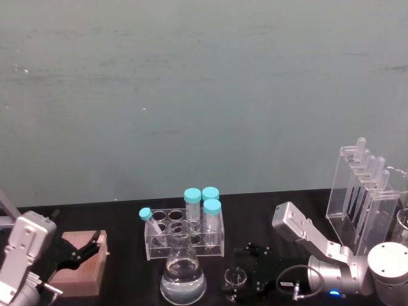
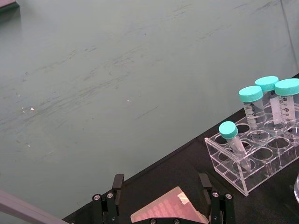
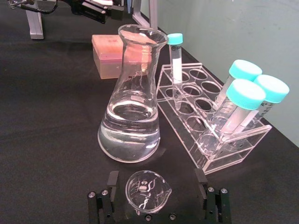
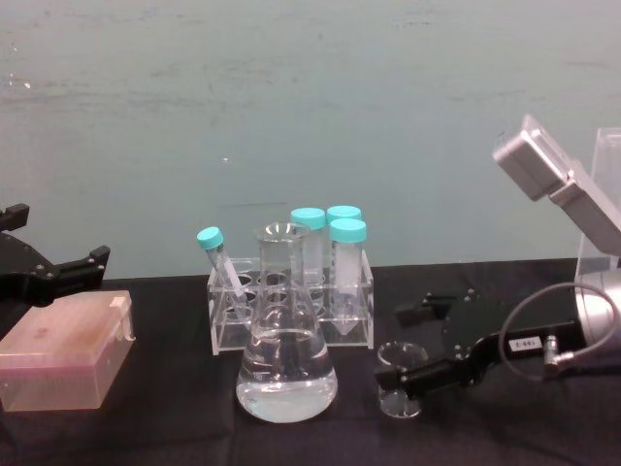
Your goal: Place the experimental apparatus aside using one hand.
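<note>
The small glass beaker (image 3: 147, 189) stands on the black table between the fingers of my right gripper (image 3: 156, 181), which is open with a gap on each side. From the chest the beaker (image 4: 400, 381) sits at the right gripper (image 4: 396, 351), just right of the conical flask (image 4: 286, 374) of clear liquid. The flask (image 1: 183, 274) is at the table's front middle, with the beaker (image 1: 234, 278) and right gripper (image 1: 245, 271) beside it. The acrylic pipette stand (image 1: 363, 191) is upright at the far right. My left gripper (image 1: 86, 248) is open at the left, by the pink box.
A clear tube rack (image 1: 185, 239) with teal-capped tubes (image 4: 335, 228) stands directly behind the flask. A pink box (image 4: 63, 361) lies at the left, under the left gripper (image 2: 161, 186). The table's back edge meets a green wall (image 1: 204, 95).
</note>
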